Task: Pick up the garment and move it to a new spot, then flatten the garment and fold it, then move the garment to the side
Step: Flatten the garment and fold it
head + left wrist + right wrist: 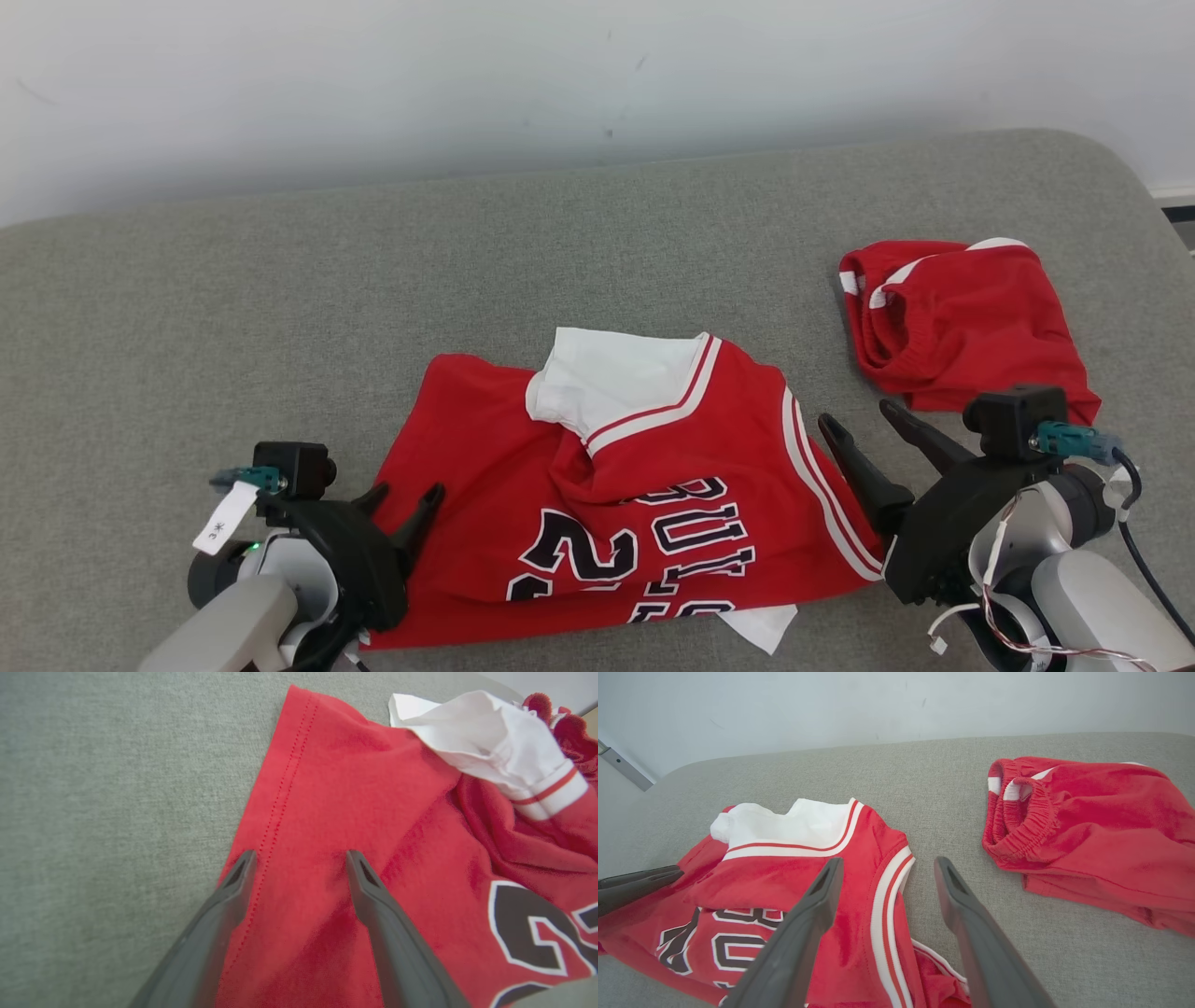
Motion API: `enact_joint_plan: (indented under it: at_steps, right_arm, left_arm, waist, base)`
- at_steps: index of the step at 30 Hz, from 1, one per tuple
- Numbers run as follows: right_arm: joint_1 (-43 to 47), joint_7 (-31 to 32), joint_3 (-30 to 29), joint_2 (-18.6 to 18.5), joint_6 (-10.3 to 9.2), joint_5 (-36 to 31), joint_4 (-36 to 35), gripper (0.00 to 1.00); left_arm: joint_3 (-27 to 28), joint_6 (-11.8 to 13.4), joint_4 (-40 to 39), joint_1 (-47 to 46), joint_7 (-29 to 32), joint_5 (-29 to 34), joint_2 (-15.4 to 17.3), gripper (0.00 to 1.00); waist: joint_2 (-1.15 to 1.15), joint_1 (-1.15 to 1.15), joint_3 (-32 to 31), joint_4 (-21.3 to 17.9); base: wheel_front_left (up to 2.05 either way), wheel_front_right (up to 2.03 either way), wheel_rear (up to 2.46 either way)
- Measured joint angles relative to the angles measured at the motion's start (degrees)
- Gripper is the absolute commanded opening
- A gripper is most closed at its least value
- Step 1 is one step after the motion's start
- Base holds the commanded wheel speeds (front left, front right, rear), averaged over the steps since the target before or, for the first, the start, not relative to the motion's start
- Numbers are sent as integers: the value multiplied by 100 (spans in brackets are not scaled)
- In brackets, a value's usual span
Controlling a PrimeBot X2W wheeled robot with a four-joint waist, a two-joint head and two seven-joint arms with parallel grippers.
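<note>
At the lower left of the head view, my left gripper [406,495] has its two dark fingers spread wide and grips nothing. In my left wrist view the fingers straddle the stitched hem at the side of the red jersey [607,467]: one finger is over the hem line, the other over the red cloth further in. I cannot tell whether the tips touch the fabric.

At the lower right of the head view, my right gripper [859,415] is also wide open and grips nothing. Its fingers point up and to the left, just beside the jersey's white-and-red striped edge. In my right wrist view one finger is over the red cloth and the other over bare upholstery.

The jersey lies crumpled between my two grippers, near the front edge of the grey cushion [280,308]. It is red with black, white-outlined numbers and letters. A white panel with a red stripe is bunched up on its far side, and a white corner pokes out beneath its near edge.

A pair of red shorts [971,327] with white stripes and a gathered waistband lies in a heap to the right, apart from the jersey and just beyond my right wrist.

A white paper tag [224,518] hangs from my left wrist. A pale wall [467,75] rises behind the cushion.
</note>
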Motion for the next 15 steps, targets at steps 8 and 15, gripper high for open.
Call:
enact_joint_plan:
  at_steps: [8,15]
  right_arm:
    - [-53,1,20,-22,-7,-92,-60,100]
    - [-383,78,183,14,3,-162,34,100]
  left_arm:
    - [-285,-5,315,-273,260,250,-140,44]
    - [-377,-5,432,-309,330,309,-203,0]
  waist:
    - [0,0,58,99]
    - [0,0,48,311]
  base:
    - [0,0,0]
    - [0,0,0]
